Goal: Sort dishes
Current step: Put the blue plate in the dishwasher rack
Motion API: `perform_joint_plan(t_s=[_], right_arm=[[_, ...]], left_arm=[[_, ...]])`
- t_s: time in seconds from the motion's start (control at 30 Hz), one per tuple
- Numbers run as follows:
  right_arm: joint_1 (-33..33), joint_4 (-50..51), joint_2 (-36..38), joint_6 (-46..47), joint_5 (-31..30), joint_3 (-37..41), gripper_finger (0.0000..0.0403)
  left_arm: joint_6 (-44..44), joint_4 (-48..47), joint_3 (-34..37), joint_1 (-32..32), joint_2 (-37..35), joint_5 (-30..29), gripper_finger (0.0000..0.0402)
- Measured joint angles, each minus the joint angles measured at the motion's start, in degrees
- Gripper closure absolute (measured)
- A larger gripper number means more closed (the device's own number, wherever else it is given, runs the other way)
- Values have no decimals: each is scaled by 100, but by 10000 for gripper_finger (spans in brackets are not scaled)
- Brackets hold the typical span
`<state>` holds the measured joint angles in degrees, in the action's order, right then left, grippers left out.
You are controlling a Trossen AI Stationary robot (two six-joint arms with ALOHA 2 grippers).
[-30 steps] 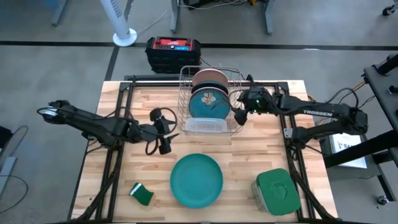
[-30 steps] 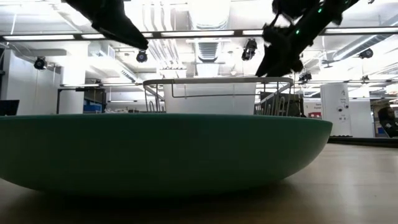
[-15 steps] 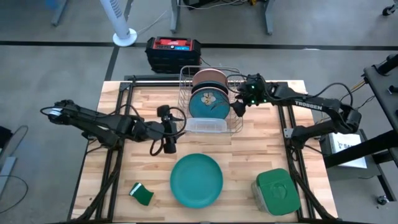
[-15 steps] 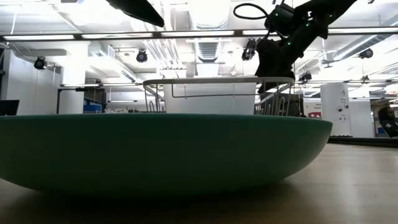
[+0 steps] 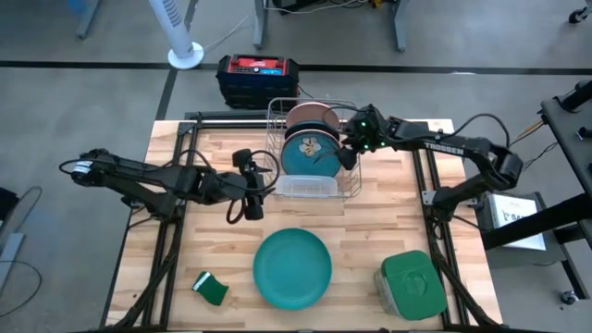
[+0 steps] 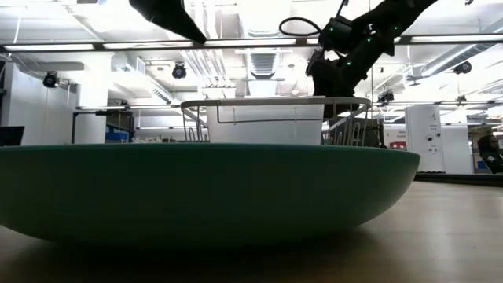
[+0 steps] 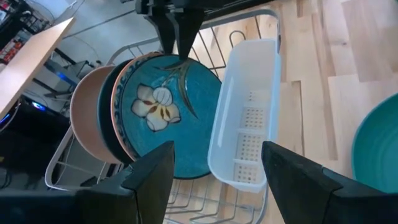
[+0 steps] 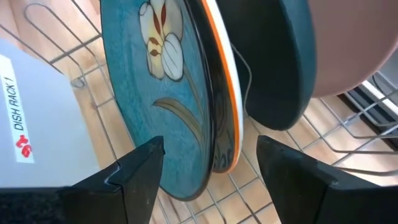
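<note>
A wire dish rack (image 5: 347,120) is seen at the upper centre of the high view, on the wooden table (image 5: 166,277). Four plates are stood on edge in it: the flower-patterned blue plate (image 5: 310,153) in front, a plate with an orange-and-white rim right behind it, then a dark teal plate (image 8: 292,56), and the salmon-pink plate (image 5: 310,115) at the back. The right gripper (image 5: 347,155) is held at the rack's right side, its fingers (image 8: 140,174) spread either side of the patterned plate's rim without closing on it. The left gripper (image 5: 252,187) is held open left of the rack. The bright teal-green plate (image 5: 292,267) is laid flat at lower centre.
</note>
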<state>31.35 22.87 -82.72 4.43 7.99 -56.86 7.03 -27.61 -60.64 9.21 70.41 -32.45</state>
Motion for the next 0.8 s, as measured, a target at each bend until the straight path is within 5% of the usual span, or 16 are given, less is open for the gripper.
perform_joint_plan(t_s=[0.8], right_arm=[[4, -35, -249, -47, 520, -9, 263]], left_arm=[[-67, -35, 37, -48, 0, 2, 171]])
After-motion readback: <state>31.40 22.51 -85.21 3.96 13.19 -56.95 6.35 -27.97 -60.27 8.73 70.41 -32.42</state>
